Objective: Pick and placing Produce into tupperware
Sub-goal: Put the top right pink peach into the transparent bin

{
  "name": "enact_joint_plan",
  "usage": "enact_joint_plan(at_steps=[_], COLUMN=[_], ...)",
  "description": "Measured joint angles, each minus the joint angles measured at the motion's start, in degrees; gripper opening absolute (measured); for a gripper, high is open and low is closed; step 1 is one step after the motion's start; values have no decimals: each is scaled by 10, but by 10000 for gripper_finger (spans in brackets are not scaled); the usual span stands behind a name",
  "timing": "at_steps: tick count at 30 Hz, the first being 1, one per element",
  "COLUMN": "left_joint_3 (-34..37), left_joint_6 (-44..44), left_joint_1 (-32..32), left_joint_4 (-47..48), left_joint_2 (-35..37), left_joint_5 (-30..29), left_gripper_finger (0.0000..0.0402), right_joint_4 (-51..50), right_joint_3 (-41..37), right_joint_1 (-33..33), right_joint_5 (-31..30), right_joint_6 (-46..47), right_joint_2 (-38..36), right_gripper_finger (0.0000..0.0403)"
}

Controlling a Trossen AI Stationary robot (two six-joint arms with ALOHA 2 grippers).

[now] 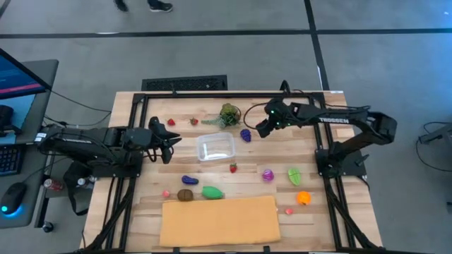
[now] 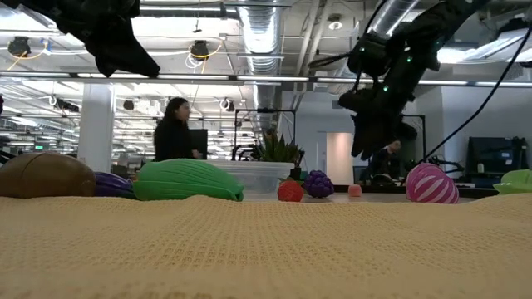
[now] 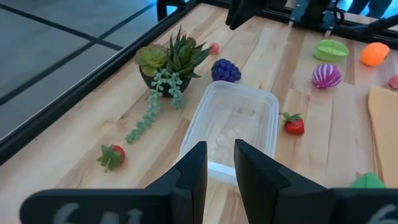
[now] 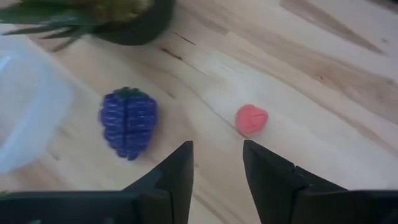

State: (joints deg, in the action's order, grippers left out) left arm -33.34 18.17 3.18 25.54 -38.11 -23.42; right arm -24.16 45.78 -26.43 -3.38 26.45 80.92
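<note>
On the slatted wooden table (image 1: 311,152), the right gripper (image 4: 216,163), parted and empty, hovers just behind purple grapes (image 4: 128,122); perhaps a pink berry (image 4: 251,119) ahead.

Overhead, table-level, two wrist views — seemingly sharing tub (image 1: 215,147).

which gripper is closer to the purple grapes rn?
Right. The right gripper hovers just beside the purple grapes, empty. The left gripper sits on the far side of the tupperware, well away.
</note>
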Motion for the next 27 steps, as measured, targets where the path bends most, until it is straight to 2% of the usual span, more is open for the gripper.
enact_joint_plan(at_steps=[10,23,27], left_joint_3=[0,0,0], left_joint_6=[0,0,0], left_joint_1=[0,0,0], left_joint_4=[7,7,7], left_joint_2=[0,0,0], left_joint_5=[-4,-12,-13], left_gripper_finger=[70,70,70], right_joint_4=[9,8,8], right_joint_3=[0,0,0], right_joint_1=[-17,-45,-45], right_joint_5=[-4,20,20], right_joint_6=[6,6,6], right_joint_2=[9,9,9], right_gripper_finger=[127,222,231])
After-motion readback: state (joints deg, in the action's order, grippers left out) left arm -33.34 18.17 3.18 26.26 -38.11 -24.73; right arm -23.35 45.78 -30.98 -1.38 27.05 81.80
